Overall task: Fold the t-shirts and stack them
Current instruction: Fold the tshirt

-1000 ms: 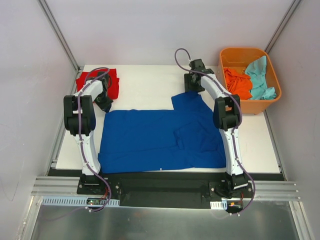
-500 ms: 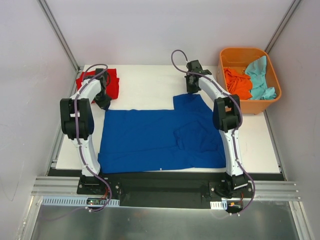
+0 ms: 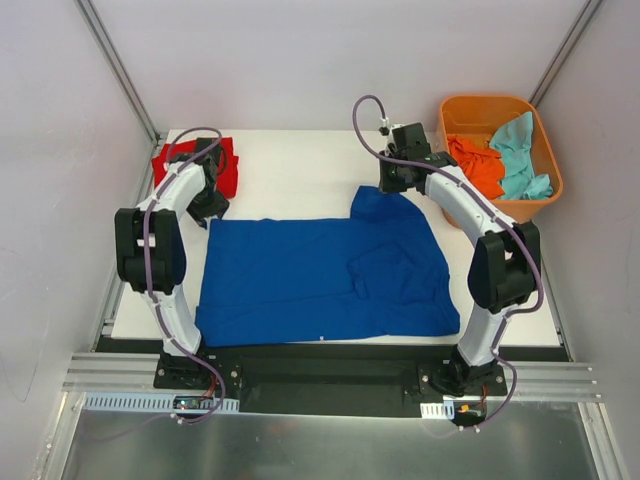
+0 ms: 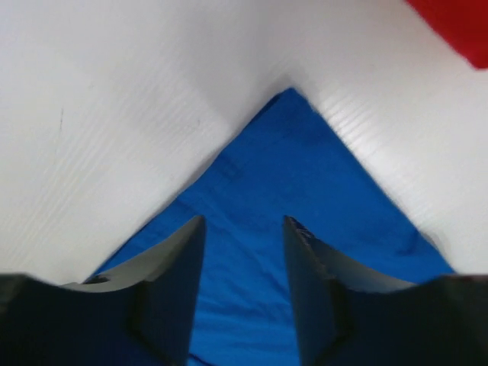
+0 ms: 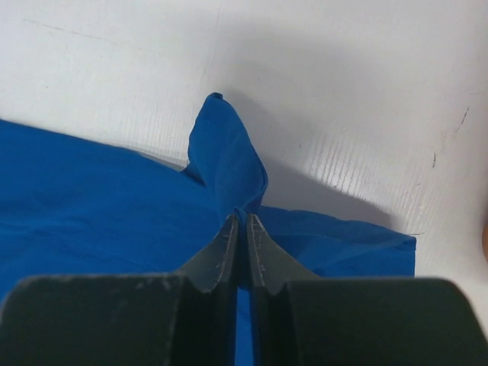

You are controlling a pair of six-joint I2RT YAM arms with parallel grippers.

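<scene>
The blue shirt [image 3: 300, 275] lies flat on the table [image 3: 290, 165], its far right corner pinched up into a peak by the right end effector [image 5: 242, 223], while the left end effector [image 4: 244, 225] hovers spread over its far left corner, near the red shirt [image 3: 228, 170].

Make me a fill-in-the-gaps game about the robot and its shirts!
1. The right gripper is ____ on a fold of the blue t-shirt.
2. The left gripper holds its jaws ____ over that shirt's corner.
3. The red t-shirt lies at the table's far ____ corner.
4. The teal t-shirt lies ____ the orange tub.

Missing words: shut, open, left, inside.
</scene>
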